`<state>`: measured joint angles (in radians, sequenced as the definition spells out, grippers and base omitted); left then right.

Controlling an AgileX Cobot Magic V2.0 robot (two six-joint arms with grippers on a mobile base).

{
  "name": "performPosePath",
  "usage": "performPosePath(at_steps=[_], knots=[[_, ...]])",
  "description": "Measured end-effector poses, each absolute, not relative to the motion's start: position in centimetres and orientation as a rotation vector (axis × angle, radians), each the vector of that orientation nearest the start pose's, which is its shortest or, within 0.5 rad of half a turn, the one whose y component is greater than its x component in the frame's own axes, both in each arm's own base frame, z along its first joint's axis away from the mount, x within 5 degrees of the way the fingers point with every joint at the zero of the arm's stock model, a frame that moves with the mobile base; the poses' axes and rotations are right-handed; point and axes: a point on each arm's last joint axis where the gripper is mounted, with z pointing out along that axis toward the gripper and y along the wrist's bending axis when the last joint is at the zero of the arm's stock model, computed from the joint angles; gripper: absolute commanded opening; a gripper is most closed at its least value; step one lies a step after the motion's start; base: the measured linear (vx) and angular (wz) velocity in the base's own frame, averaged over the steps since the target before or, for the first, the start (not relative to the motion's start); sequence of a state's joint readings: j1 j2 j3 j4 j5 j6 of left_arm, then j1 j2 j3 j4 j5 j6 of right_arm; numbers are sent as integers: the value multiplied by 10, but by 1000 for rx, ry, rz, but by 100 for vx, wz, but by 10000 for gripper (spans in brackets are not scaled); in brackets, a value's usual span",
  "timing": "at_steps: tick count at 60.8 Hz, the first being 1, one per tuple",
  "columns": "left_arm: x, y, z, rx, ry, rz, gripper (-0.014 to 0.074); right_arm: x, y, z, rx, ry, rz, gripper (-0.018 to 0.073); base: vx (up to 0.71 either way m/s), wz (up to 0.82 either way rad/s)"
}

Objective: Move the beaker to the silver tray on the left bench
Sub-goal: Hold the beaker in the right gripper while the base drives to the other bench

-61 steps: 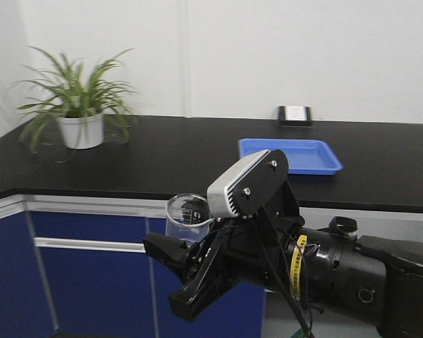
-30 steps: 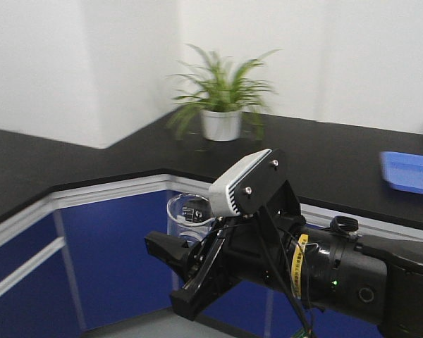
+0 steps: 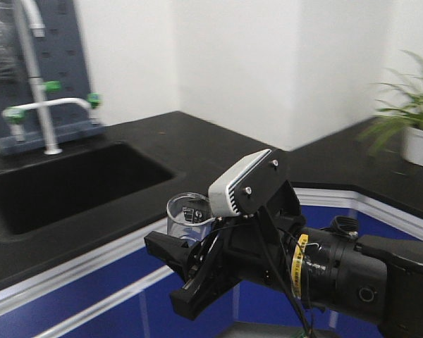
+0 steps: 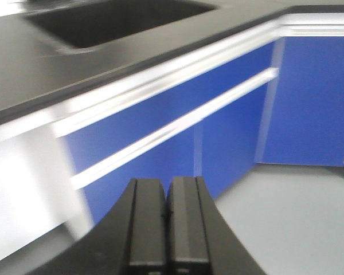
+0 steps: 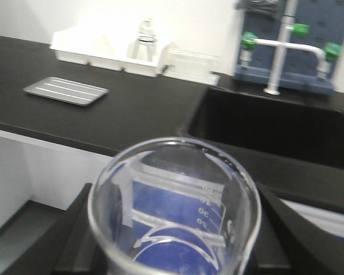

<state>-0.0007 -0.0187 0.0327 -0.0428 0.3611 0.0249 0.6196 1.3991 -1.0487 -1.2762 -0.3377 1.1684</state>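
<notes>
Holding the small clear glass beaker (image 5: 172,212) upright in our right gripper (image 3: 166,274), jaws clamped on it, in the air. Target shallow silvery metal tray (image 5: 66,91) lies far-left of it on the long matte black bench (image 5: 137,114), long axis along the bench. Our left gripper (image 4: 167,229) is pressed together, empty.

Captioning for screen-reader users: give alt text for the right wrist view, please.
A clear glass beaker fills the foreground, gripped between black fingers. Beyond it runs a black bench with a silver tray at left, white bins behind it, and a sink with a tap at right.
</notes>
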Motion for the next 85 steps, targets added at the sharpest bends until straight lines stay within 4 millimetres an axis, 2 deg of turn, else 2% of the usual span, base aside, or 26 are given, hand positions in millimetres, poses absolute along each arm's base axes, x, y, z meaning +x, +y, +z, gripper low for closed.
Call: performPosePath(at_steps=[42, 85], knots=[[53, -1, 171, -3, 1858, -25, 1, 246, 211, 350, -838, 1560, 665, -11, 17, 75], [53, -1, 171, -3, 1858, -25, 1, 246, 211, 350, -836, 1562, 661, -11, 22, 38]])
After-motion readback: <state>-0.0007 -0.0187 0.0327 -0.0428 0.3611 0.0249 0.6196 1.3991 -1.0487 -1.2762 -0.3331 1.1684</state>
